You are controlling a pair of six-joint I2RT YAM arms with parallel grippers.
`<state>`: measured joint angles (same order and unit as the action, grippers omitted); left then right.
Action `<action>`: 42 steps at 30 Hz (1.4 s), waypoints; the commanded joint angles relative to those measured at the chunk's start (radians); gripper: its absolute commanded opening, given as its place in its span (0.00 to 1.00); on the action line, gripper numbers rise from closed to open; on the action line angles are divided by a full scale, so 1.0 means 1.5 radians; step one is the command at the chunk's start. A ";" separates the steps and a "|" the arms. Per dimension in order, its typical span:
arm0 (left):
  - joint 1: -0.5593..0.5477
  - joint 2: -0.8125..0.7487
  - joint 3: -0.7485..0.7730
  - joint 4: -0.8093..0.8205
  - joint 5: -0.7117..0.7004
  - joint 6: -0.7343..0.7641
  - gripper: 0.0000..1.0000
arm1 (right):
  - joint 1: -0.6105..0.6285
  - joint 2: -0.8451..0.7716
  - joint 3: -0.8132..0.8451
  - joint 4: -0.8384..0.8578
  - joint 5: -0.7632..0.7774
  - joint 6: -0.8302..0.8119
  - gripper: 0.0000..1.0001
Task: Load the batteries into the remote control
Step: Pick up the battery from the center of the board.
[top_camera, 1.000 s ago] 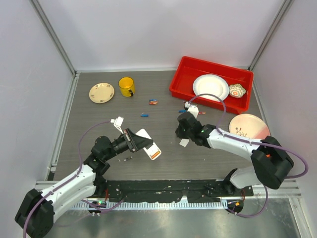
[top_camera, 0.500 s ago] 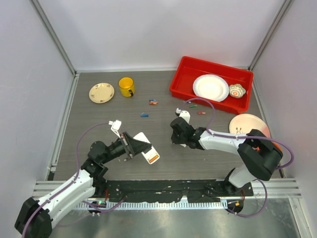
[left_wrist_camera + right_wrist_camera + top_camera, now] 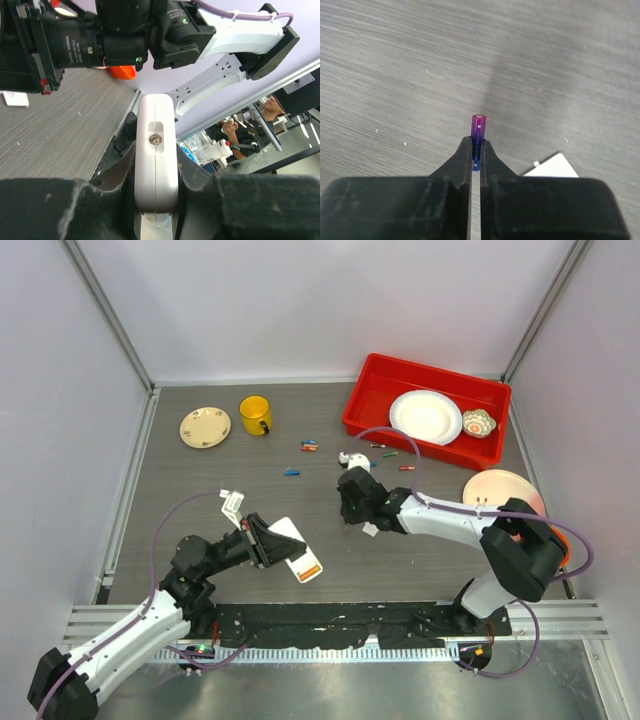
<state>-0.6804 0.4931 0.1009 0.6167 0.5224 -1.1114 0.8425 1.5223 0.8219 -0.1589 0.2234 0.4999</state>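
My left gripper (image 3: 262, 542) is shut on the remote control (image 3: 290, 550), a white handset with a red end, and holds it tilted above the table. In the left wrist view the remote (image 3: 156, 145) stands edge-on between my fingers (image 3: 124, 167). My right gripper (image 3: 348, 508) is shut on a purple-blue battery (image 3: 478, 127) that sticks out past the fingertips above the table. It hangs right of the remote, apart from it. Loose batteries lie further back: a red and blue pair (image 3: 310, 446), a blue one (image 3: 291, 471), and others (image 3: 386, 452) near the red bin.
A small white flat piece (image 3: 371, 530) lies under the right gripper, also in the right wrist view (image 3: 552, 166). At the back stand a yellow mug (image 3: 255, 414), a patterned saucer (image 3: 205, 426) and a red bin (image 3: 365, 405) with a white plate. A pink plate (image 3: 503, 492) lies right.
My right gripper has moved left and slightly back with the battery, away from the white piece. My left arm has drawn the remote a little nearer the front edge.
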 commanded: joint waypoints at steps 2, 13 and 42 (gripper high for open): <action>-0.002 -0.031 0.029 -0.095 -0.027 0.047 0.00 | 0.004 0.064 0.108 -0.066 -0.025 -0.167 0.01; -0.002 -0.013 0.061 -0.202 -0.061 0.092 0.00 | 0.007 0.216 0.225 -0.192 -0.008 -0.315 0.12; -0.002 0.039 0.083 -0.180 -0.071 0.048 0.00 | -0.041 0.028 0.162 -0.209 -0.023 -0.189 0.01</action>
<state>-0.6807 0.5148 0.1520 0.3069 0.4408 -1.0161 0.8005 1.7912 1.1172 -0.4534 0.2081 0.1184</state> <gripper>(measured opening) 0.256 0.058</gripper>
